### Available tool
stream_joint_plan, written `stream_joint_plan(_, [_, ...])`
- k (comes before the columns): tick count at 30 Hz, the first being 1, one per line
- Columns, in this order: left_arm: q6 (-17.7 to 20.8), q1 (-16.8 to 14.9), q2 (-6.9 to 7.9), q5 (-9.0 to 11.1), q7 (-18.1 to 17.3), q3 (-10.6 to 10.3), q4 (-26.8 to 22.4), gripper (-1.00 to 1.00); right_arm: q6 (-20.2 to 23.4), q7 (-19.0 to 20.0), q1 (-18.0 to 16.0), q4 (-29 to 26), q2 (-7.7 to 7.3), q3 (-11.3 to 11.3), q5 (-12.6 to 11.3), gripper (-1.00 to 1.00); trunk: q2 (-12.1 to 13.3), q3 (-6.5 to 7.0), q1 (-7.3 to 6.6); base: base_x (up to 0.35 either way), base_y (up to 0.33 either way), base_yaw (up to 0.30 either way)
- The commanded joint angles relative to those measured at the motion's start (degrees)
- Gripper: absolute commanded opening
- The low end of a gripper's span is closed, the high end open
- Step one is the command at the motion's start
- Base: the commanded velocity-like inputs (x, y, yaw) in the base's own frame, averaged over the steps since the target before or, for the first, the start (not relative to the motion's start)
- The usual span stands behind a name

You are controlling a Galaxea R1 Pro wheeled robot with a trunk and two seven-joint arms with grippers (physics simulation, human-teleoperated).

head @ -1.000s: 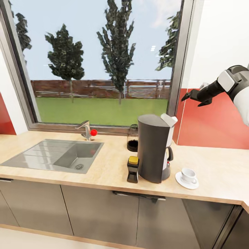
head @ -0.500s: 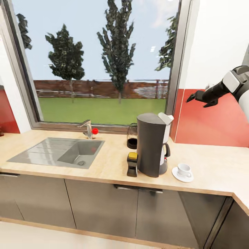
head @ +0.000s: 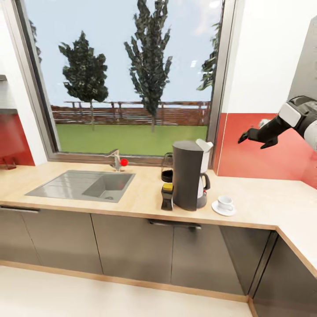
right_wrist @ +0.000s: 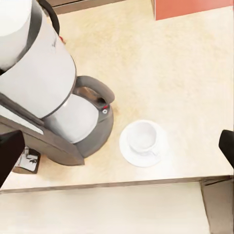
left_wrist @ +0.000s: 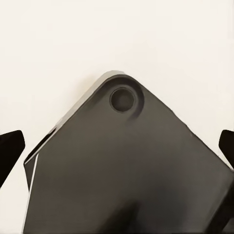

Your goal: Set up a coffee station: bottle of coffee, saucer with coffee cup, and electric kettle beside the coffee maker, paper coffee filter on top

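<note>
Now the head view is seen to have pulled back: more floor and lower cabinet fronts are shown, and the counter items appear smaller; no shift among the items themselves can be made out.

The right hand (head: 254, 137) is held high in front of the red wall panel (head: 264, 149), well above the light wood counter (head: 264, 200); its black fingers (right_wrist: 10, 151) are spread wide and nothing is held or touched. The left hand's (left_wrist: 117, 151) fingertips are seen set wide apart at the frame edges, over a dark grey plate (left_wrist: 126, 165).

The dark grey upright coffee maker (head: 188, 175) stands on the counter, long axis vertical, handle turned toward the white coffee cup (head: 225, 203), which sits on the white saucer (head: 223, 208) just beside it. A small dark bottle with a yellow cap (head: 167, 197) stands upright against its other side. A glass electric kettle is placed behind, near the window.
</note>
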Motion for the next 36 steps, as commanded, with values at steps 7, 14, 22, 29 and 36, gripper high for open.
stream_joint_plan(7, [0.21,0.03,0.04,0.31,-0.8,0.21,-0.48,1.0,0.09,0.25,2.99,1.45,-0.02,-0.11,1.88,1.0,-0.07,-0.08,-0.02,-0.329,0.0,0.0])
stream_joint_plan(14, [0.35,-0.22,0.14,0.4,-0.85,0.17,-0.8,1.0,0.09,0.66,14.37,1.66,-0.43,-0.11,2.09,1.0,-0.07,-0.08,-0.02,-0.329,0.0,0.0])
stream_joint_plan(22, [0.46,-1.0,0.48,0.39,-0.85,0.13,-0.97,1.0,0.09,1.4,31.82,1.65,0.45,-0.13,1.98,1.0,-0.07,-0.08,-0.02,-0.329,0.0,0.0])
stream_joint_plan(29, [-0.05,-1.03,0.62,0.24,-0.85,0.12,-1.15,1.0,-15.5,2.54,51.33,1.59,3.26,-0.2,1.73,1.0,-0.07,-0.08,-0.02,-0.329,0.0,0.0])
stream_joint_plan(36, [-0.31,-1.03,1.29,-0.22,-0.82,0.12,-1.12,1.0,-42.89,2.6,69.97,1.58,5.61,-0.15,1.87,1.0,-0.07,-0.08,-0.02,-0.31,0.0,0.0])
